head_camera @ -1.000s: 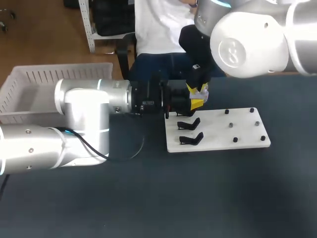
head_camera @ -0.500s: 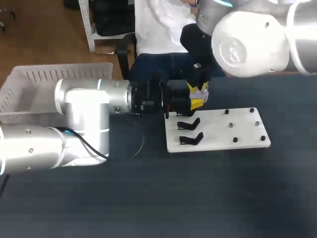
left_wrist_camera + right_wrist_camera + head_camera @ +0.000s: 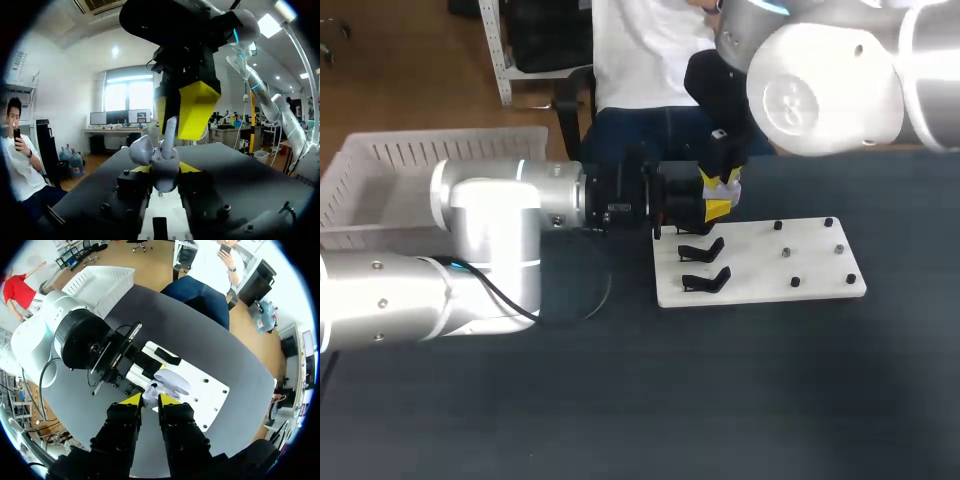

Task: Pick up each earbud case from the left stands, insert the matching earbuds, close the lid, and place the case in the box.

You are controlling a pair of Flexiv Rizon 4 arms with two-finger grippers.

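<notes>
While the left gripper (image 3: 165, 169) is clamped on the open earbud case (image 3: 164, 175), up by the white stand board (image 3: 210, 390), and the right gripper (image 3: 150, 400) pinches an earbud (image 3: 169, 134) sticking out of it, any off-angle push could jam the bud or twist the case loose.

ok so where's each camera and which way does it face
Head: above and behind, looking down on the table; left arm and right arm show.
Left wrist: looks along the left gripper, shut on the case.
Right wrist: looks down past the right gripper at the white board.
Both wrist views share the case.
</notes>
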